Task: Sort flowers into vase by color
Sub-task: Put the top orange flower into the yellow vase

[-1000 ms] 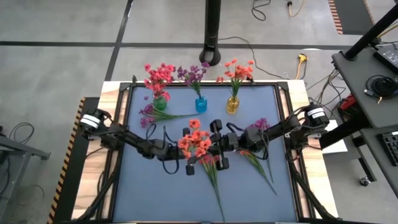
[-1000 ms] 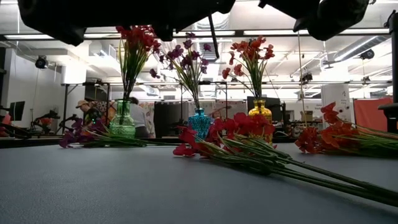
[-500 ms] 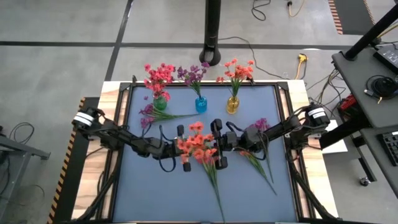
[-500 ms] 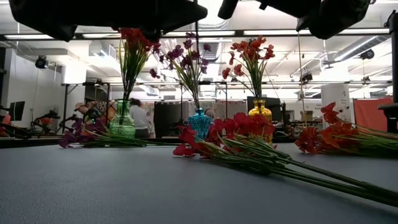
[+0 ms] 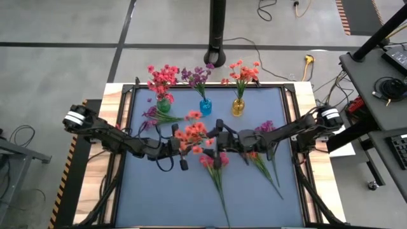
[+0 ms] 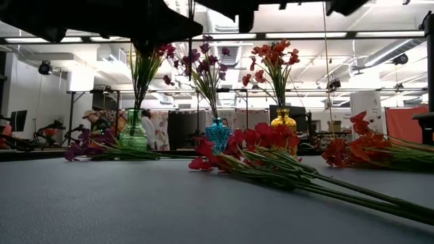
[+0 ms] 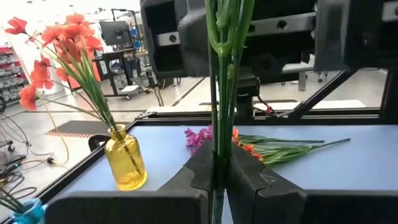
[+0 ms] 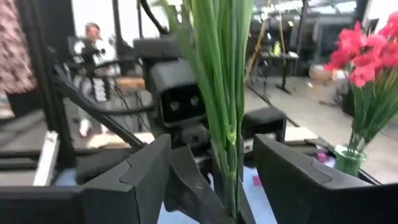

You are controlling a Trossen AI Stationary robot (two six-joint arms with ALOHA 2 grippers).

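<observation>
Grey concrete floor point(image 5: 63, 63), crossed by dark seams. Black pole point(image 5: 218, 32) stood behind the table. Yellow cable point(image 5: 307, 9) laid on the floor. Ceiling strip lights point(image 6: 298, 35) lit; dark desks point(image 6: 190, 129) and a person point(image 6: 147, 125) seen beyond.

Three glass vases stand in a row near the table's point(image 5: 133, 203) far edge: one green vase point(image 5: 163, 105), one blue vase point(image 5: 205, 107), one yellow vase point(image 5: 238, 107). Each holds one bunch: pink-red, purple, orange-red.

Four more sprigs are out of the vases: one purple sprig point(image 5: 154, 117) by the green vase, one orange-red sprig point(image 5: 191, 132) held up mid-table, one pink-red sprig point(image 5: 215, 172) lying below it, one mixed purple-and-red cluster point(image 5: 264, 152) toward the right edge.

Two arms, two grippers.
</observation>
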